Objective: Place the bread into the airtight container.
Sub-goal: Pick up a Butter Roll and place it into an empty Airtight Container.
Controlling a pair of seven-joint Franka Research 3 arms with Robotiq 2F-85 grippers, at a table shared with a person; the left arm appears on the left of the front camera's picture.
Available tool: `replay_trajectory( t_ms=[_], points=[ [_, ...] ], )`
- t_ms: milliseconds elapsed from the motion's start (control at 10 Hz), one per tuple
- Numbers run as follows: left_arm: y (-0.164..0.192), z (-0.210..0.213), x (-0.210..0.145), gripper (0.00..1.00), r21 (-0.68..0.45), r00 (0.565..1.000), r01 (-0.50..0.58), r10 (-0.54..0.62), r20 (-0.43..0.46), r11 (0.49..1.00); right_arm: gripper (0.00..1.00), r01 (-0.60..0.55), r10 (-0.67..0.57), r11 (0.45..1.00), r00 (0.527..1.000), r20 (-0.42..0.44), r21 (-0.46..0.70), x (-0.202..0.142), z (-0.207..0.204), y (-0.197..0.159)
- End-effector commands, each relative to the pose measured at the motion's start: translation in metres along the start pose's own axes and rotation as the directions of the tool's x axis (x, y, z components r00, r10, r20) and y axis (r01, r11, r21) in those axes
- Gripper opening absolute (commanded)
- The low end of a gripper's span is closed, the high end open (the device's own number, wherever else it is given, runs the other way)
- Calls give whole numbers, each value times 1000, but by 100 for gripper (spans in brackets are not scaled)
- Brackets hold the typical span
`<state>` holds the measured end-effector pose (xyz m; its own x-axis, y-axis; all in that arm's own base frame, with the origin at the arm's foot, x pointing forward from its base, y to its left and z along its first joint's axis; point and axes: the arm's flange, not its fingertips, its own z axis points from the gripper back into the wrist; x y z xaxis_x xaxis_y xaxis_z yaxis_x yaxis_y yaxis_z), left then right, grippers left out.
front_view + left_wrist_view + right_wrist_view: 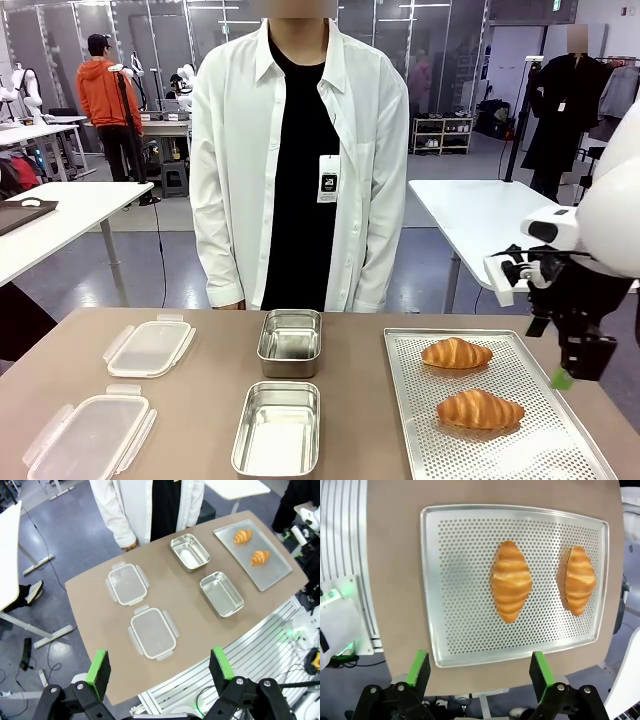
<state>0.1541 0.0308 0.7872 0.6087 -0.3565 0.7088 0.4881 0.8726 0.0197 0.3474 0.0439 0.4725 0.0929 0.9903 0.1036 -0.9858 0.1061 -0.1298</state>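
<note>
On tray point(410, 410), rt side of surface: near croissant point(480, 409) & far croissant point(456, 352), apart, nothing touching them. Rt pincer point(479, 667) hangs over tray's edge, jaws wide, empty. Lt pincer point(160, 667) high above surface's near edge, also wide, empty.

Bread prob. light, soft, flaky, and crushes easily. Best taken across the thick middle w/ gentle squeeze, not by the tapered ends.

Rt wrist view: top-down on both croissants, long axes parallel, handy for lining up jaws. Lt wrist view adds whole layout: near tin point(221, 593), far tin point(189, 552), near lid point(152, 633), far lid point(127, 583). Front view gives rt pincer's height off surface.
</note>
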Motion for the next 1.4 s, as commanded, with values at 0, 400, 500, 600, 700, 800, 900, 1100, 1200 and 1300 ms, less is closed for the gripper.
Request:
replay_trajectory(
  t_ms=[0,400,500,600,700,800,900,1100,1200,1300],
  points=[
    [-1,1,-1,100,0,1000,11,-11,-1,1000,100,-38,37,999,998,49,18,-9,-59,16],
    [-1,1,-1,100,0,1000,11,-11,-1,1000,100,-25,25,1000,1000,11,-11,-3,-118,8],
    [-1,1,-1,100,0,1000,11,-11,-1,1000,100,-26,26,1000,1000,2,-15,-1,-133,5],
    [-1,1,-1,100,0,1000,11,-11,-1,1000,100,-44,44,999,999,12,-13,-2,-146,5],
    [-1,1,-1,100,0,1000,11,-11,-1,1000,100,-36,36,999,999,5,-5,-2,-157,3],
    [-1,1,-1,100,0,1000,11,-11,-1,1000,100,-35,35,999,999,8,0,-2,-165,2],
    [-1,1,-1,100,0,1000,11,-11,-1,1000,100,-34,34,999,999,-5,6,-2,-173,1],
    [-1,1,-1,100,0,1000,11,-11,-1,1000,100,-36,36,999,999,-12,13,-1,-182,-3],
    [-1,1,-1,100,0,1000,11,-11,-1,1000,100,-42,42,999,999,-26,4,-1,-186,-3],
    [-1,1,-1,100,0,1000,11,-11,-1,1000,100,-42,42,999,999,-21,-11,0,-189,-5]
  ],
)
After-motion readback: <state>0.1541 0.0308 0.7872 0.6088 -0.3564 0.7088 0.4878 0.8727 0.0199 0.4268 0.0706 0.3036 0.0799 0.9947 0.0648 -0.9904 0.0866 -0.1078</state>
